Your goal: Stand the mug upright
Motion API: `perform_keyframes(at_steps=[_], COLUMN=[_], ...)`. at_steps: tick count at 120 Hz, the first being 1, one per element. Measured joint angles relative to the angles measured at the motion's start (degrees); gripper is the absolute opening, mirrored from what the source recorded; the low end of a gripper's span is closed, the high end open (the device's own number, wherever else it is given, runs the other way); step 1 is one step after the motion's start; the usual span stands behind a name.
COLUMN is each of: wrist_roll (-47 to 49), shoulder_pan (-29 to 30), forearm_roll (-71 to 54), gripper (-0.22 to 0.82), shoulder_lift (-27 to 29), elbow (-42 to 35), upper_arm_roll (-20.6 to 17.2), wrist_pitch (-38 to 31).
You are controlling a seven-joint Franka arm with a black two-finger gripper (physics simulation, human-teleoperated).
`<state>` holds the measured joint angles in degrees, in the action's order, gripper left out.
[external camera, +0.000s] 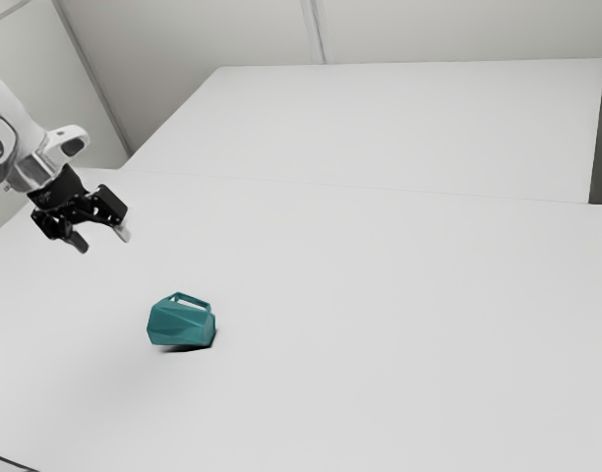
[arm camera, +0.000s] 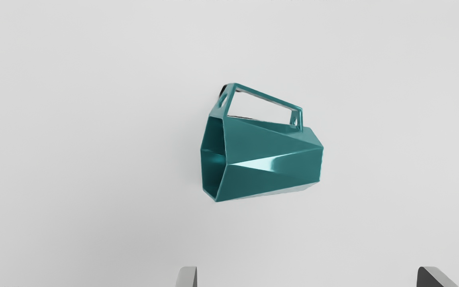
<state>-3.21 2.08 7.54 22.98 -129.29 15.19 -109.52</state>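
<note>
Mug (external camera: 181, 323): lying on its side on the white table (external camera: 380, 324), handle (arm camera: 269, 97) out to one side of the body in the wrist view. Gripper (external camera: 102, 240): raised, well apart from the mug, toward the exterior view's left; fingers (arm camera: 187, 277) spread wide, nothing pinched.

View comparison: the wrist view looks into the open mouth (arm camera: 213, 175), interior dark teal; it also resolves the faceted body, a bright glint along one facet, and small holes in the handle's ends. The exterior view gives the gripper's height over the table and a dark shadow (external camera: 188, 349) under the mug.

Surroundings: small dark patch (arm camera: 223, 91) by the handle's corner, nature unclear. Thin dark line (external camera: 11, 462) at the near corner in the exterior view.

Surface and room: tabletop pale, smooth. Beyond it, a large white panel (external camera: 409, 118); behind that, light grey walls (external camera: 183, 39) with a narrow vertical strip (external camera: 316, 29).
</note>
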Motion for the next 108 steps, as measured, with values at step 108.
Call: perform_keyframes(at_steps=[108], wrist_roll=[-28.17], shoulder_pan=[0.57], forearm_roll=[27.65], gripper=[0.60], shoulder_lift=[-21.56], elbow=[-1.13], upper_arm_roll=[21.21], wrist_pitch=[-2.58])
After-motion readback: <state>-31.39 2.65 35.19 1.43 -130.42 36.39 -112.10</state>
